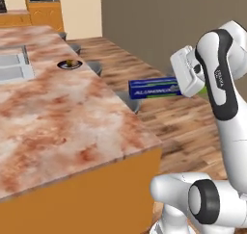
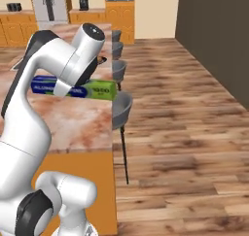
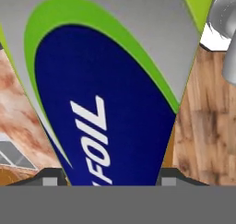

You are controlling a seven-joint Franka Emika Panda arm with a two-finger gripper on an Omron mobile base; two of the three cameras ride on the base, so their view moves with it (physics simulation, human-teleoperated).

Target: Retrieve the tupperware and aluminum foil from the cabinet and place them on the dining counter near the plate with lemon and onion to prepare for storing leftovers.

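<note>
My gripper (image 3: pixel 109 177) is shut on the aluminum foil (image 1: pixel 153 88), a long dark blue box with a green end (image 2: pixel 101 90) and white lettering. I hold it level in the air just off the near right corner of the dining counter (image 1: pixel 72 117). In the hand view the box (image 3: pixel 101 103) sits between both fingertips (image 3: pixel 50 177). Far back on the counter lies the small dark plate (image 1: pixel 69 64) with a yellow bit, the lemon (image 1: pixel 71 62); the onion is too small to make out. The tupperware and the cabinet are out of view.
A steel sink (image 1: pixel 12 67) is set into the counter left of the plate. Grey stools (image 2: pixel 120 109) line the counter's right side over a wooden floor (image 2: pixel 185 133). Orange kitchen units (image 2: pixel 19 28) stand along the far wall.
</note>
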